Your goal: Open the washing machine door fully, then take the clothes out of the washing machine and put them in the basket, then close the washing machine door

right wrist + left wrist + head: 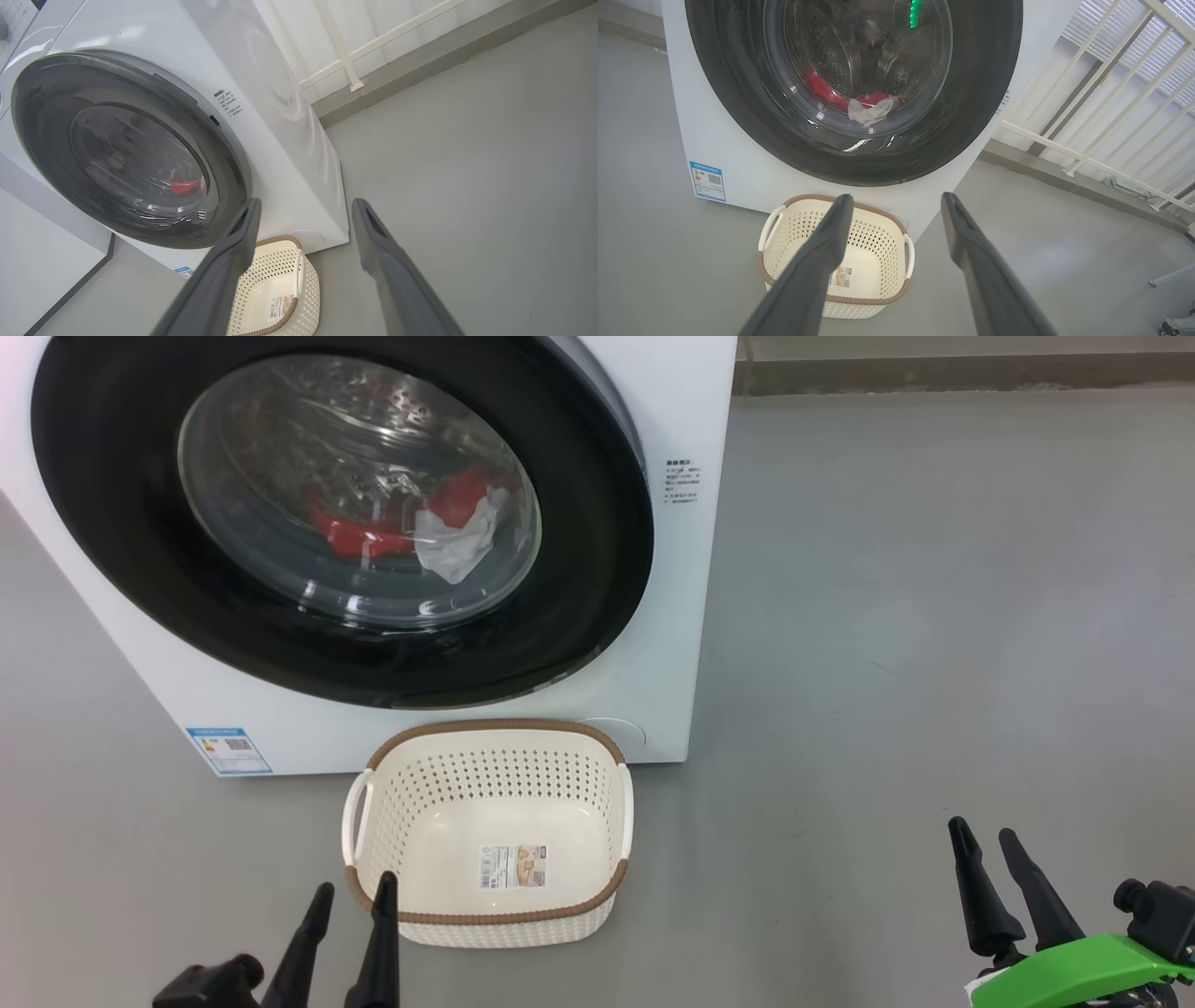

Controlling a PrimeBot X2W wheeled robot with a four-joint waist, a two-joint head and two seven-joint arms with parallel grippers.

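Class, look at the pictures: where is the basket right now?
Head view, lower centre: the basket sits on the floor just before the washing machine, right of the left claw.

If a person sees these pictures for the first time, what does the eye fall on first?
The round washing machine door, glossy black with a bulging glass window, is shut and takes up the upper left of the head view. Behind its glass lie the clothes, bright red with a white piece beside them. Below, on the grey floor in front of the washing machine, stands the empty cream basket.
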